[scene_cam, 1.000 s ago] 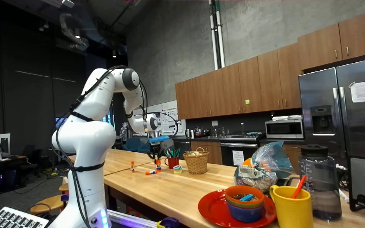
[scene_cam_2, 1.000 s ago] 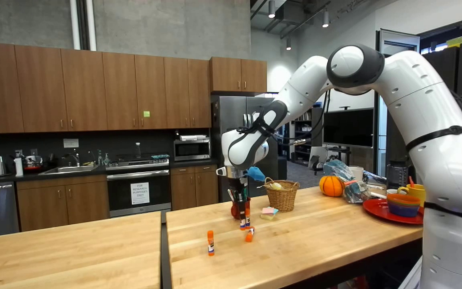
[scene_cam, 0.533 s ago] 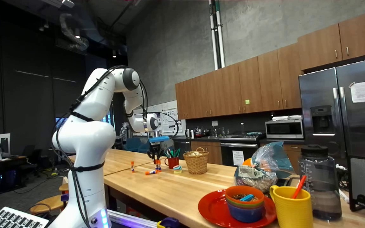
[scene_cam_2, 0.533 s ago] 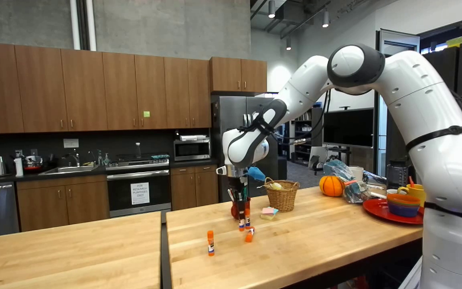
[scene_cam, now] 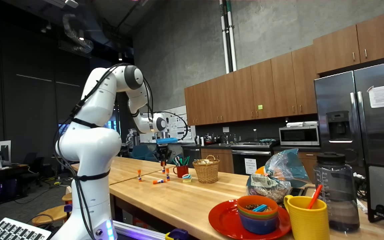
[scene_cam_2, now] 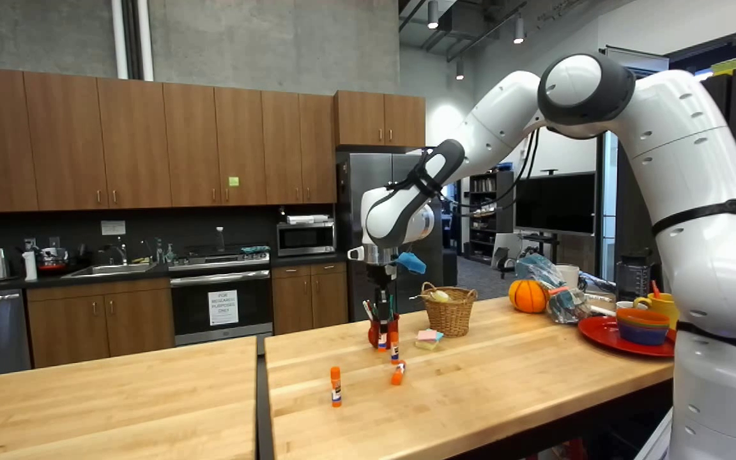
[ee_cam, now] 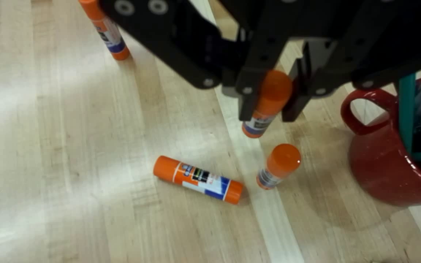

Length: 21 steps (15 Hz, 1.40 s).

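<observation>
The end effector (ee_cam: pixel 269 115) pinches 1 orange-capped glue stick (ee_cam: pixel 270 102) (a red mug (ee_cam: pixel 378 160) nearby).

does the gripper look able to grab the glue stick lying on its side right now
Probably not: the gripper has another glue stick between its fingers, though nothing covers the lying glue stick.

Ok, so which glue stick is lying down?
The glue stick flat on its side on the table. The other three are upright: one between the fingers, one near the red mug, and one off by itself.
</observation>
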{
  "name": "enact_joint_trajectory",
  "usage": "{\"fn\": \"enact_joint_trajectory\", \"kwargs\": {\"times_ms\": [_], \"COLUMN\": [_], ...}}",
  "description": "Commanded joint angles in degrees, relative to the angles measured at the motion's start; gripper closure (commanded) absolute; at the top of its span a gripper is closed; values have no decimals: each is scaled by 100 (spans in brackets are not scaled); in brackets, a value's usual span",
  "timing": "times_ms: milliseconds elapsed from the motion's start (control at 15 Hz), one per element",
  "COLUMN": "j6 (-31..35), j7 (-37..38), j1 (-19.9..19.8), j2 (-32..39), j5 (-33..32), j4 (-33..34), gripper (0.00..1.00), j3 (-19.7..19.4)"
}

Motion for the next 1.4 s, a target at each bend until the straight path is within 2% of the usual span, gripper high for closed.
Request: {"fn": "enact_joint_trajectory", "kwargs": {"times_ms": [0,400,600,1000,1333], "j6": [-64,129,82,-19,-128], "j7": [5,1199,1552,2711,3267], "j1": [-105,-47,-83,-54,-76], "j2": [-690,-979,-968,-856,-775], "j5": [-21,-1397,-1727,-2884,-3379], "j4": [-396,-372,-308,-181,-122], "gripper": [94,94,94,94,94], "j3": [-116,-660,-793,-1061,-1156]}}
